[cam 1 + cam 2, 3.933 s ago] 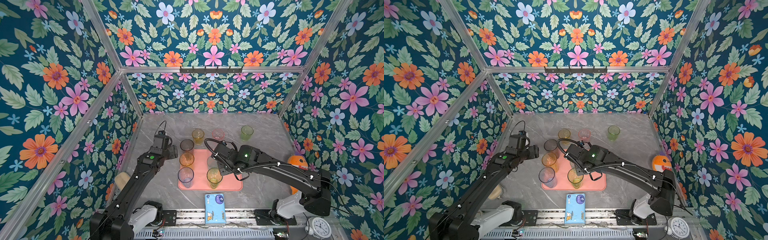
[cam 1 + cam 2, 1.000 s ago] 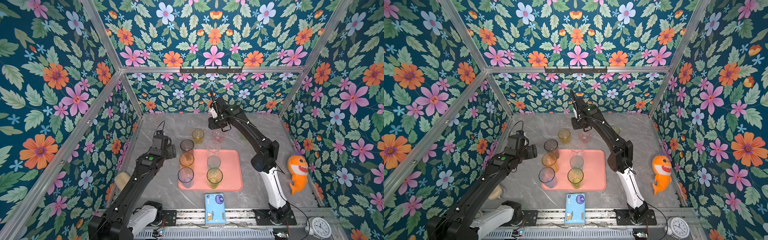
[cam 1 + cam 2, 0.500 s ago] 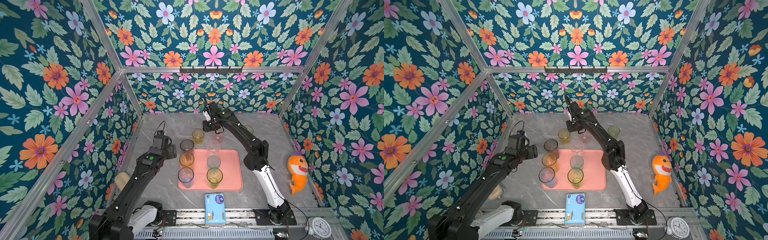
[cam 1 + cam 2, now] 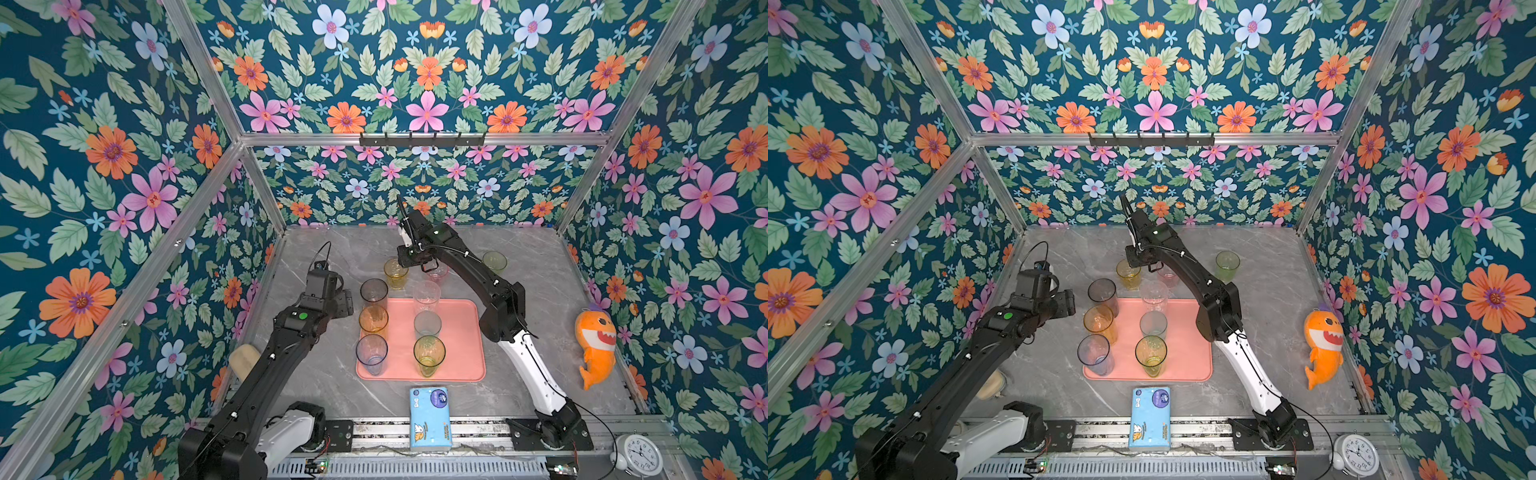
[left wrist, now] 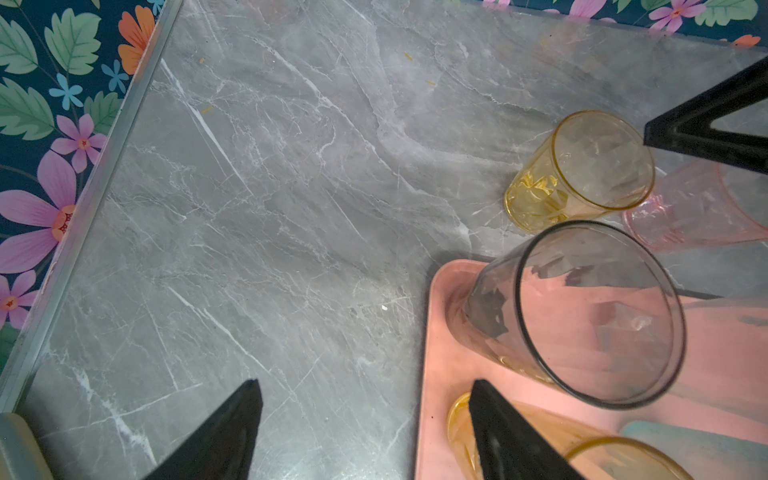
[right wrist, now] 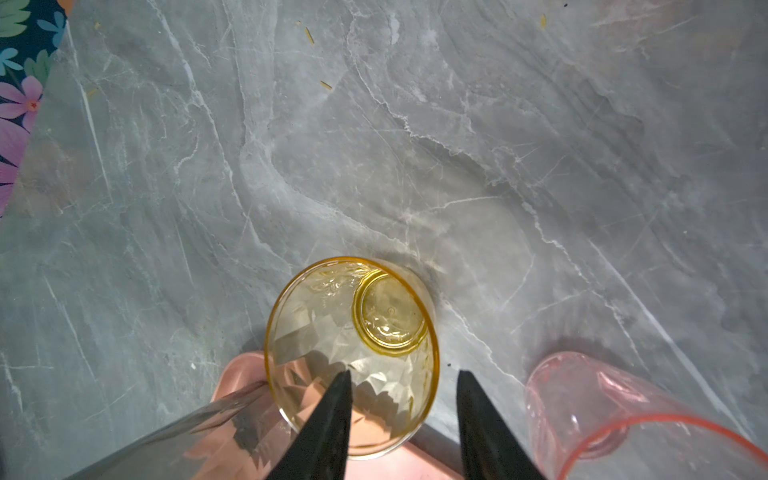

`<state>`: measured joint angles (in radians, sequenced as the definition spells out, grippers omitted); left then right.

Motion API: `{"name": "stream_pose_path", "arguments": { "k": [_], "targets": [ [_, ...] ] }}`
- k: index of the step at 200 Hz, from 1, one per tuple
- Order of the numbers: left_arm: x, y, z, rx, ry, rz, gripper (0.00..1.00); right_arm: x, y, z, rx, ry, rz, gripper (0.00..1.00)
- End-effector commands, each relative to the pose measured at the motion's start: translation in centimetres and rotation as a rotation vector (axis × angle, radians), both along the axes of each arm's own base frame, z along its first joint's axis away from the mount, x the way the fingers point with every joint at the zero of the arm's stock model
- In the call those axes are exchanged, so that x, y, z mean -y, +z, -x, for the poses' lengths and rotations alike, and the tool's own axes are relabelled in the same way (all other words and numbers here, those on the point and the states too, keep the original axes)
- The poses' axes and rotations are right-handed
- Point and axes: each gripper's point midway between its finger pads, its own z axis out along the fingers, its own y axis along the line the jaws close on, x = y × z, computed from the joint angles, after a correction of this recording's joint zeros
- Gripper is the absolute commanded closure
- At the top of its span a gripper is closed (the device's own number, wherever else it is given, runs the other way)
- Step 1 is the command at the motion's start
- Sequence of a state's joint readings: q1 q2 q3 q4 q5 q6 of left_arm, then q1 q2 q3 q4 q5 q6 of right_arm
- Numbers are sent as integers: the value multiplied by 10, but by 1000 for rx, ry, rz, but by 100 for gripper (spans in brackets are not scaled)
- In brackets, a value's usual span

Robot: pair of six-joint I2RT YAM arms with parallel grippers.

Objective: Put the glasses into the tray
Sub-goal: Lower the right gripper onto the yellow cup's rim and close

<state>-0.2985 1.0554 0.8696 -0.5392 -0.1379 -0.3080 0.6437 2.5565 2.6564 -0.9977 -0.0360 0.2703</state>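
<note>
The right gripper (image 6: pixel 403 374) hangs with jaws parted, pinching nothing: one finger over the mouth of the yellow glass (image 6: pixel 353 332), one outside its wall. The pink glass (image 6: pixel 582 399) stands just beside it, and a nudge could topple it. A one-wall pinch might swing the yellow glass into the smoky grey glass (image 5: pixel 598 311) at the corner of the tray (image 4: pixel 457 332). The left gripper (image 5: pixel 365 382) is spread wide over bare table (image 5: pixel 249 208). Six glasses stand on the tray; yellow, pink and the green glass (image 4: pixel 494 261) sit beyond its far edge. Only the right wrist view shows the straddle. The top views hide the fingers but alone show the green glass.
</note>
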Motion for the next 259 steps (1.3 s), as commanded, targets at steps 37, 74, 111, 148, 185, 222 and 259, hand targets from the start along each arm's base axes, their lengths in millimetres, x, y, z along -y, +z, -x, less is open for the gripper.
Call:
{"name": "stream_pose_path", "arguments": {
  "k": [37,74,111,148,185,222,259],
  "targets": [
    [0,1,-1,8,-8,-4,19,-3,-5,-6,17,-25,3,56],
    [1,1,-1,7,-9,-4,19,-2,-10,-7,12,-33,7,56],
    [0,1,-1,9,-8,-5,19,-2,-16,-8,6,-41,11,57],
    [0,1,-1,7,-8,-6,18,-3,-20,-8,2,-41,14,59],
    [1,1,-1,8,-9,-5,18,-3,-24,-9,-1,-41,17,63],
    [0,1,-1,9,-7,-5,18,-2,-30,-10,-3,-41,28,67],
    [0,1,-1,9,-7,-5,19,0,-33,-11,3,-40,45,72]
  ]
}}
